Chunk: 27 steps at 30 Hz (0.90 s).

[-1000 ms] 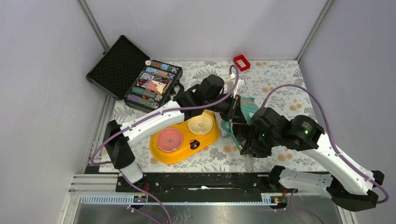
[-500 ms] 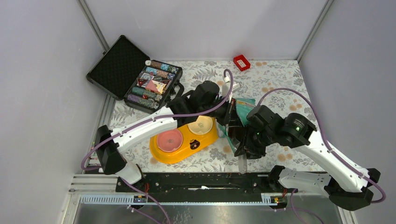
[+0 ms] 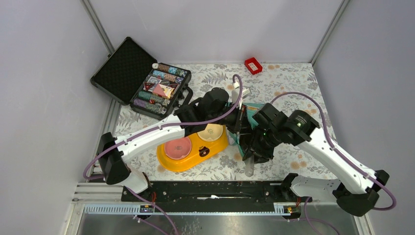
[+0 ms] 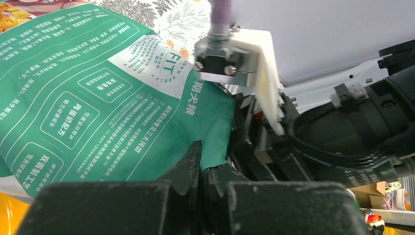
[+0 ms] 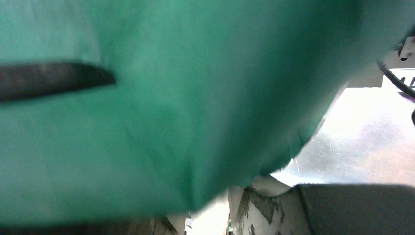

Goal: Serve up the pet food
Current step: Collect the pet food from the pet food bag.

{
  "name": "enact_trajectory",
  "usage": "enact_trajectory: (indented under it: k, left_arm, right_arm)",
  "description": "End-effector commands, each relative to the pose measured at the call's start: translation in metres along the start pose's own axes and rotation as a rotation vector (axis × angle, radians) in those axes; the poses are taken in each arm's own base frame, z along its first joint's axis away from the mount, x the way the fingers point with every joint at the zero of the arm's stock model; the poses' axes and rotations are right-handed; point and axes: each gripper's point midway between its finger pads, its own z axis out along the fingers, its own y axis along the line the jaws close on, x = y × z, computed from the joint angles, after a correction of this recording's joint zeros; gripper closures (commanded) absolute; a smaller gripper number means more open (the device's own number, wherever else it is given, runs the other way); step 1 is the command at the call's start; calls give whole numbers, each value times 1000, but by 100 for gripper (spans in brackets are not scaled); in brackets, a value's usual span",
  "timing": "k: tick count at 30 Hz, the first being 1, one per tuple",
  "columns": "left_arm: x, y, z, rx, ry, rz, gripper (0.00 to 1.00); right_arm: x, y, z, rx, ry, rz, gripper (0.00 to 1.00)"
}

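One pouch [image 4: 93, 93] hangs just right of the feeder [image 3: 193, 159], with the left gripper [image 4: 201, 169] pinched tight on its edge. The right gripper [image 3: 252, 146] presses into it; I cannot tell if it grips. No kibble shows, presumably still inside. A slipping pinch could spill it past the pink bowl [image 3: 177, 146] and cream bowl [image 3: 211, 130].

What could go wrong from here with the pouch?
1. The left claw is shut on only an edge of the teal-green printed pouch; it may slip.
2. The left arm and right arm crowd the pouch beside the yellow plastic double-bowl feeder; they could collide or knock it.
3. The pouch fills the right wrist view, so that arm works near-blind.
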Motion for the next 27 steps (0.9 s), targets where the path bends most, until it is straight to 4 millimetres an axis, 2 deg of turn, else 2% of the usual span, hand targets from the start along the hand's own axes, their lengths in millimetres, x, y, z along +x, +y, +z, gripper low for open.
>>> enact_trajectory:
  k: [1,6,14,18,22,27]
  left_arm:
    - [-77,-95,-51,257,-282,120,100]
    - [-77,-95,-52,256,-284,118,100]
    - [-79,-94,-48,255,-277,114,100]
    - [-82,-96,-46,253,-276,117,100]
    - [-84,-96,-45,251,-273,122,100]
    - [-85,-96,-43,252,-271,121,100]
  right_arm:
    - [-19,-4,0,77,-25,-28,100]
    - [-42,-18,8,197,-42,-87,100]
    - [-59,-37,11,323,-47,-238,100]
    - [-55,-27,15,233,-38,-275,100]
    - [-48,-20,17,132,-52,-250,86]
    - [-39,-19,20,74,-42,-188,80]
